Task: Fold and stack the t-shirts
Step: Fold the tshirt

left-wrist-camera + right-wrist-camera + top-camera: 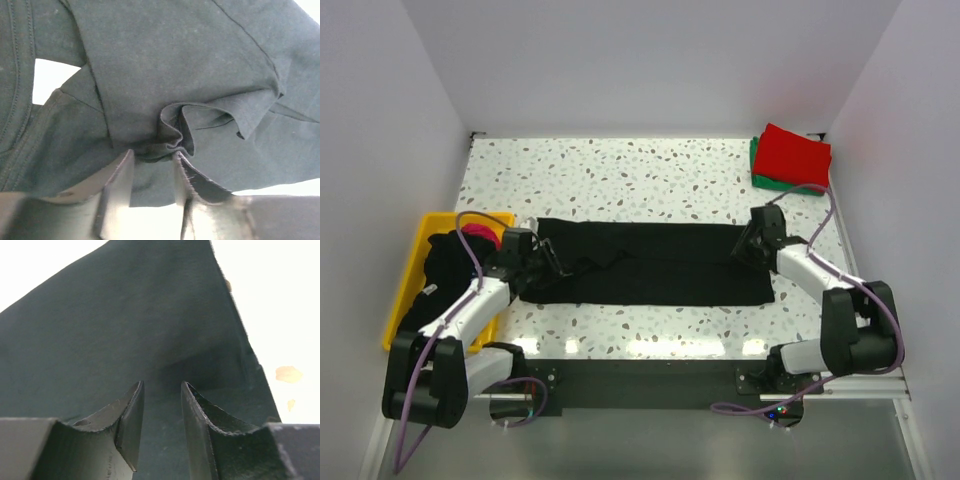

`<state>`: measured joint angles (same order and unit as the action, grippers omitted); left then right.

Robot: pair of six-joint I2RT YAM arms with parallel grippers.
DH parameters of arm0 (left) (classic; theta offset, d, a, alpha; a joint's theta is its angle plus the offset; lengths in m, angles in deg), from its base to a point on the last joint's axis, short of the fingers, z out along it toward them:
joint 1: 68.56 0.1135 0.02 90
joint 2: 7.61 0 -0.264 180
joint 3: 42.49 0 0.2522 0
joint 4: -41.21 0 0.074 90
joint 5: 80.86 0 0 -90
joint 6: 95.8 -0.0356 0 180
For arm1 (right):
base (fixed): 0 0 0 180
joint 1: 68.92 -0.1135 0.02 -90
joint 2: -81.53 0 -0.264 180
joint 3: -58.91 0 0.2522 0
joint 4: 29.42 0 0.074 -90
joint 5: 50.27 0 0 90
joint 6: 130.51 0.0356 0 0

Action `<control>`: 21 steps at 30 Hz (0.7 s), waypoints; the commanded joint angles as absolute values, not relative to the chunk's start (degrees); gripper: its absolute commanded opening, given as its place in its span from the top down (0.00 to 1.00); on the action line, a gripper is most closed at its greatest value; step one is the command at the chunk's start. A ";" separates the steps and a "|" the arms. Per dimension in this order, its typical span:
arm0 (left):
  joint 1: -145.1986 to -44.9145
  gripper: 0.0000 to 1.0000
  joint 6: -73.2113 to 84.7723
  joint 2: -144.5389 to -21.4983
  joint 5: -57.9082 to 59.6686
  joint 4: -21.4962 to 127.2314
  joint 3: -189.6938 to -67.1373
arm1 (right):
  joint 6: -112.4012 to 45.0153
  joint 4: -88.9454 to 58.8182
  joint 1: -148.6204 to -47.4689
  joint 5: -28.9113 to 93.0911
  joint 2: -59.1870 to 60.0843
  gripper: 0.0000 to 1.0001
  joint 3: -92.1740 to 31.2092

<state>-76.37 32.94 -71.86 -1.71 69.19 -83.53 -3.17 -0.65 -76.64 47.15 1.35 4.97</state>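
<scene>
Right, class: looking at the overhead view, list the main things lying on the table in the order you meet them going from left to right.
The yellow bin → black t-shirt spread out → folded red t-shirt.

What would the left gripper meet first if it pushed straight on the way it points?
The black shirt: its bunched fold lies right at the tips of the left gripper, so it would likely press into cloth almost at once.

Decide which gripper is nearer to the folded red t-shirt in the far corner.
Right. The right gripper sits at the black t-shirt's right end, just nearside of the red t-shirt; the left gripper is at the opposite end, beside the yellow bin.
</scene>
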 commanded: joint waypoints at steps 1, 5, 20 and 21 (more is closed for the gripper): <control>-75.94 0.55 32.35 -69.67 -2.64 67.36 -86.12 | -5.61 -1.86 -83.49 45.62 4.01 0.60 1.22; -75.94 0.53 32.26 -69.31 -0.53 69.38 -89.55 | -6.67 -3.26 -95.08 46.49 1.73 0.59 -5.01; -75.94 0.61 32.43 -73.18 -1.40 67.10 -87.71 | -23.89 -5.82 -129.72 60.19 -28.32 0.54 -37.09; -75.94 0.61 32.52 -73.09 -1.67 66.93 -87.54 | -25.11 -4.95 -130.43 60.91 -30.77 0.54 -38.24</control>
